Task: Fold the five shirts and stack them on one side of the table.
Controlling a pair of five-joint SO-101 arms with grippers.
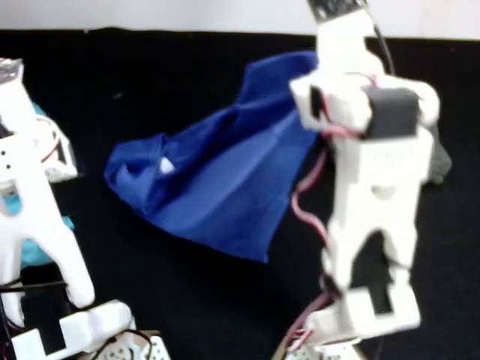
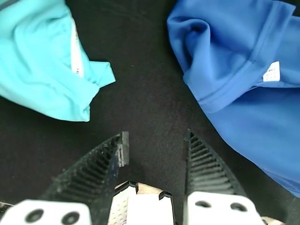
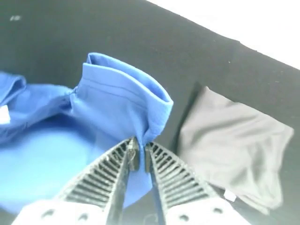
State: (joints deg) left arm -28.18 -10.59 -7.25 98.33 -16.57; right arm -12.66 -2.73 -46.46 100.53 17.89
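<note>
Right wrist view: grey shirt [image 3: 239,140] beside blue shirt [image 3: 117,108]; left wrist view: turquoise shirt [image 2: 42,65]. At right gripper [image 3: 139,147], clenched on blue shirt's fold; at left gripper [image 2: 157,137], partly open, empty.

Right gripper [image 3: 139,157]: the two ribbed black fingers [image 3: 105,176] meet at their tips, pinching a fold of the blue shirt [image 3: 108,108]. A hemmed, cuff-like edge of the shirt stands up just beyond the fingertips, and the rest of the cloth spreads away off one finger's outer side, where a small white label [image 3: 3,115] shows. Off the other finger's side lies a folded grey shirt [image 3: 234,145], apart from the blue one, on the black table [image 3: 93,33].
</note>
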